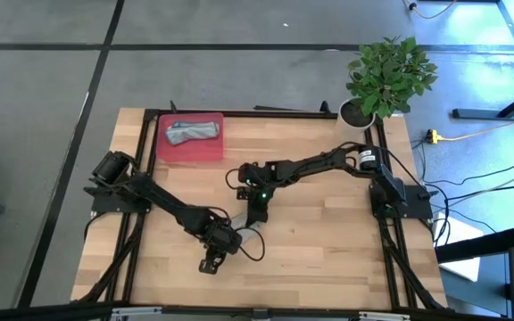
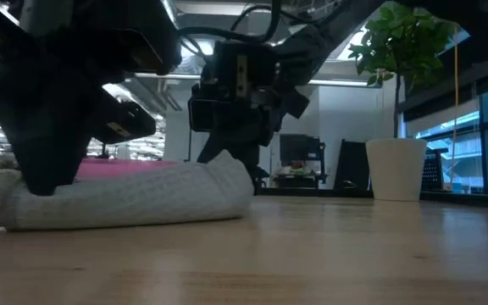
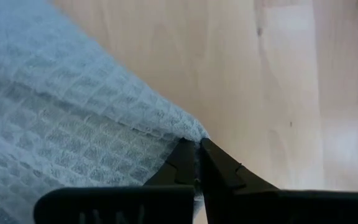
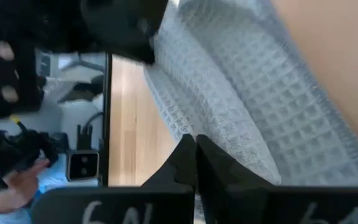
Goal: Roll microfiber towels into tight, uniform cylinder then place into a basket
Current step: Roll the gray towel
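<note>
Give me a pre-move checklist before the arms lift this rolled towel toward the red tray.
1. Left gripper shut on the towel edge: ok.
2. Right gripper shut on the towel's other end: ok.
3. Towel rolled into a tight, even cylinder: not ok; in the low view one end looks bunched higher than the rest.
4. Red tray has room: cannot tell; a grey towel already lies across it.
5. Path from the table centre to the tray: ok; nothing stands between them.
6. Potted plant away from that path: ok.
</note>
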{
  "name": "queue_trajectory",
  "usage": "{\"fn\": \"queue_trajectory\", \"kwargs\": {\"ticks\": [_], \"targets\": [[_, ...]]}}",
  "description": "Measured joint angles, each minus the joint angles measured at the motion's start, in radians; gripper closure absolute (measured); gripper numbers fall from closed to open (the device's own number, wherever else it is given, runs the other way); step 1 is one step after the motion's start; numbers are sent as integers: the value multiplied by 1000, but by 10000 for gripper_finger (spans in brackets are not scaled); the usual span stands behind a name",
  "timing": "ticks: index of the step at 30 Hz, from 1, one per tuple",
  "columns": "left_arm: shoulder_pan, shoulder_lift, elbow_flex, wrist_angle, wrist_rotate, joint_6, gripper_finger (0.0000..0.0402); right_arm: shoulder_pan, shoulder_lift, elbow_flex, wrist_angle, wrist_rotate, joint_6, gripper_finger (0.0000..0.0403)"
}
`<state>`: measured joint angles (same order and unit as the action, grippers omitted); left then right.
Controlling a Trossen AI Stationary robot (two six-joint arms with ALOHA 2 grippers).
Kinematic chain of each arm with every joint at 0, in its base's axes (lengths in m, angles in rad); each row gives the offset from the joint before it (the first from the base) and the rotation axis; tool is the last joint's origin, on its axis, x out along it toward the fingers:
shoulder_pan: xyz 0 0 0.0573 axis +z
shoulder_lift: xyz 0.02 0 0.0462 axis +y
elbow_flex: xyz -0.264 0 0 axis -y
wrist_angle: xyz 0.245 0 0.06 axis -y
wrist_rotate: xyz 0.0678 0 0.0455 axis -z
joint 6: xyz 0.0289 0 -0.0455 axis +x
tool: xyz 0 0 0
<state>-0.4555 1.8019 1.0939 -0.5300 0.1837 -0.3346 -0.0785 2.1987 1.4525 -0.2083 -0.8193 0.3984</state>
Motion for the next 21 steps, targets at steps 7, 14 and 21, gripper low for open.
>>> {"fn": "queue_trajectory", "kwargs": {"ticks": [7, 14, 21], "targets": [[-43, 0, 0, 13, -9, -34, 401, 68, -24, 0, -7, 110, 11, 399], [-82, 44, 3, 78, -50, -81, 401, 95, -34, 0, 13, 261, 44, 399], [-95, 80, 5, 115, -38, -85, 401, 120, -34, 0, 17, 227, 54, 399]]}}
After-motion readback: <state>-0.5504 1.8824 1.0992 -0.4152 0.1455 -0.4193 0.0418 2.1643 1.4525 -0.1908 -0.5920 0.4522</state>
